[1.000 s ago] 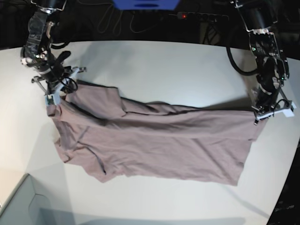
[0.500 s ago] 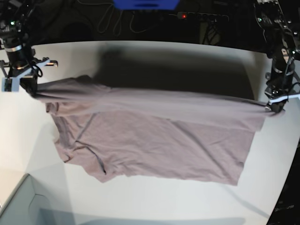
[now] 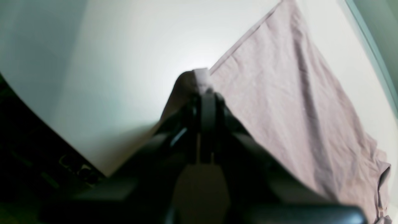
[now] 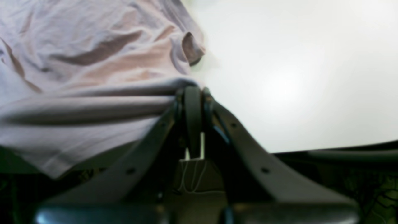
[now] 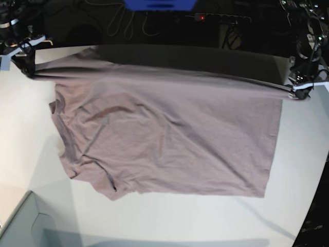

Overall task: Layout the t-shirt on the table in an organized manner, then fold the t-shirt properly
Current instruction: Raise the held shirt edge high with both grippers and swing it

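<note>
We find both claws, left (image 5: 302,92) and right (image 5: 20,57), clamped on the wrinkled mauve cloth t-shirt (image 5: 164,144), stretched above the white matte surface (image 5: 169,221); lowering it flat comes next.

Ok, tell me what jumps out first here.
The mauve t-shirt fills the middle of the white table, its far edge lifted and pulled taut. The right gripper pinches one far corner, and the left gripper pinches the opposite one, both shut on cloth.
</note>
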